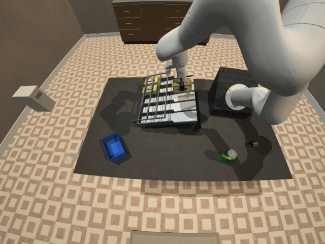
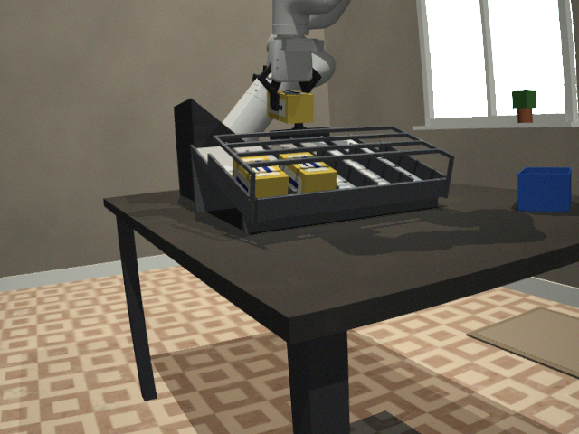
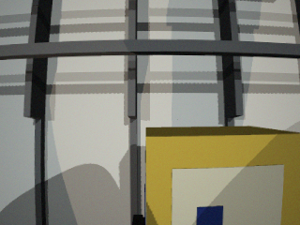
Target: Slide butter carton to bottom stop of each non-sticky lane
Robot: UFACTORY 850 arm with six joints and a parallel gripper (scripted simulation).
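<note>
My gripper (image 2: 290, 89) is shut on a yellow butter carton (image 2: 289, 106) with a blue and white label. It holds the carton just above the high back end of the dark wire shelf (image 2: 322, 174). In the top view the held carton (image 1: 178, 86) hangs over the upper part of the lanes. It fills the lower right of the wrist view (image 3: 222, 175), over white lane floors and dark dividers. Two more butter cartons (image 2: 260, 176) (image 2: 308, 173) sit side by side at the bottom stop of two neighbouring lanes; they also show in the top view (image 1: 150, 85).
A blue bin (image 1: 113, 146) stands near the table's front left. A green can (image 1: 227, 155) stands upright at the front right, with a small dark object (image 1: 252, 143) beyond it. My arm's black base block (image 1: 230, 91) stands right of the shelf.
</note>
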